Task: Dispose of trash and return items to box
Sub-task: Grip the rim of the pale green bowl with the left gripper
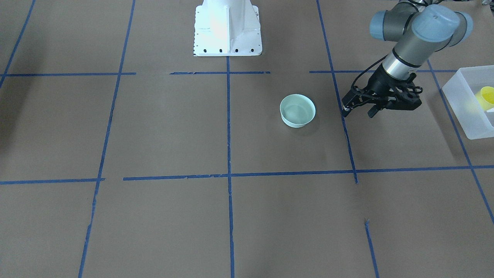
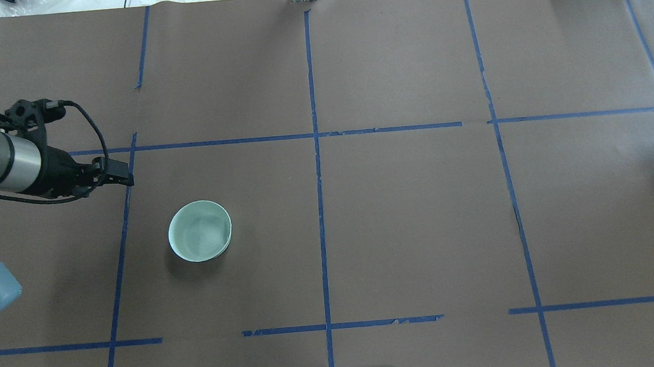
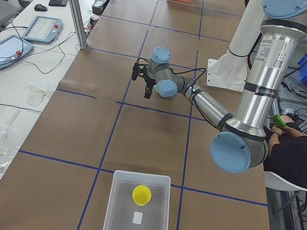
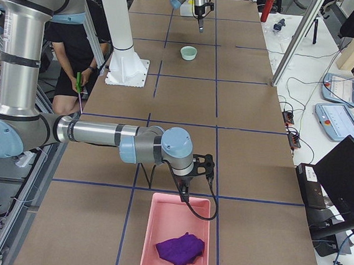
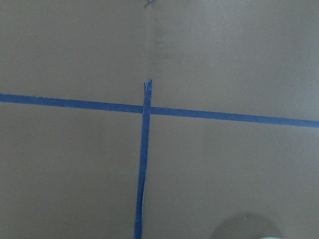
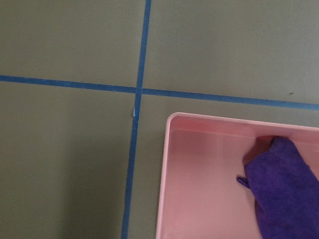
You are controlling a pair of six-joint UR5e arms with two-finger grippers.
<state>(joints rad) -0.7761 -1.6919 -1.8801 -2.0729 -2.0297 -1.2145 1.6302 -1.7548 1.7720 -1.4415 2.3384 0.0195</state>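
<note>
The yellow cup (image 1: 487, 96) lies inside the frosted-white box (image 1: 461, 106) at the table's left end. In the exterior left view the cup (image 3: 141, 195) sits next to a white label in the box (image 3: 110, 214). My left gripper (image 1: 345, 111) hangs over bare table between the box and a mint-green bowl (image 1: 297, 111). In the overhead view the gripper (image 2: 128, 178) is open and empty. My right gripper (image 4: 183, 196) hangs over the rim of a pink tray (image 4: 147, 248). It is open.
The pink tray (image 6: 167, 199) holds a purple cloth (image 6: 286, 189) at the table's right end. The bowl (image 2: 199, 231) stands alone left of centre. The white robot base (image 1: 227, 29) is at the table's near edge. Blue tape lines cross the brown table.
</note>
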